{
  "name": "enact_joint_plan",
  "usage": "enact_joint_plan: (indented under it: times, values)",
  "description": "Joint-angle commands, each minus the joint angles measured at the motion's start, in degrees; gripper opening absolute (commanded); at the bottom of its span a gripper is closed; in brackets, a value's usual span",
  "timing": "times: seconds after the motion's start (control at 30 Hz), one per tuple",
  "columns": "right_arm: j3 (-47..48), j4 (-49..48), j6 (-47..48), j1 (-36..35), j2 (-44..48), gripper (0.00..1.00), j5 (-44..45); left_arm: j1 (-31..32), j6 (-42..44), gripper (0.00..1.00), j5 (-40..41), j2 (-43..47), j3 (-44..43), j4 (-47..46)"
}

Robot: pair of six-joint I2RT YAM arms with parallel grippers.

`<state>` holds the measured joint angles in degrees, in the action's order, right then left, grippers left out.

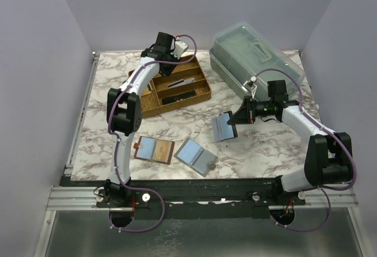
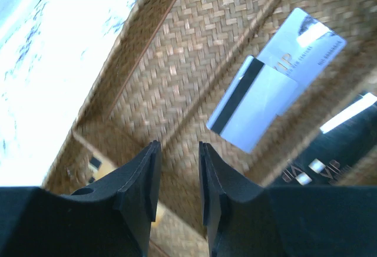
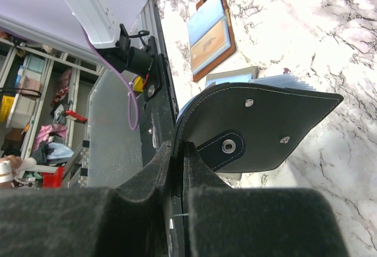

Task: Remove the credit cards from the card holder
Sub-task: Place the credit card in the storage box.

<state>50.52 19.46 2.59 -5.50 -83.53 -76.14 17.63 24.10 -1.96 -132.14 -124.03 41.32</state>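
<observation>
Over the woven tray (image 2: 194,62) our left gripper (image 2: 178,151) gapes slightly, empty; we should rise straight off the credit cards (image 2: 271,86), right gripper (image 3: 178,151) pinching the card holder (image 3: 265,127).

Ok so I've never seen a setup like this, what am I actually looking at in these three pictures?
These are two robot arms bolted to a marble-look table. The wide picture is from a camera above and behind them; the other two come from a camera on each wrist. On the table lie a woven tray, a clear plastic box, a brown holder and a grey holder. The right fingers pinch an open black card holder by its cover. The left fingers stand slightly apart, empty, above the tray, where two silvery credit cards lie.
</observation>
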Motion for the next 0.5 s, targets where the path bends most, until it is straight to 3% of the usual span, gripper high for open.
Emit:
enact_joint_plan:
  times: [0.0,0.07,0.17,0.27,0.33,0.4,0.47]
  values:
    - [1.6,1.1,1.7,0.4,2.1,0.0,0.4,-0.1,-10.8,0.41,2.6,16.7,12.4,-10.0]
    - [1.4,1.3,2.3,0.3,2.4,0.0,0.4,-1.1,-17.4,0.57,-3.9,25.0,23.5,-16.8]
    - [1.2,2.2,3.7,0.3,2.7,0.0,-0.5,-4.7,-32.9,0.97,-19.2,38.7,45.4,-34.5]
    - [1.7,4.3,6.3,0.1,2.8,0.0,-1.2,-7.7,-52.5,0.99,-32.0,50.0,68.5,-59.6]
    - [2.5,6.3,8.3,-0.2,2.5,0.0,-0.8,-7.8,-63.0,0.99,-36.7,54.4,78.8,-72.0]
    - [3.3,8.4,10.5,-1.0,1.8,0.0,0.1,-6.6,-70.6,0.99,-39.4,57.4,86.3,-76.8]
    - [5.2,11.9,13.3,-2.8,-0.2,0.0,1.6,-4.6,-72.3,0.99,-39.3,61.0,92.3,-77.5]
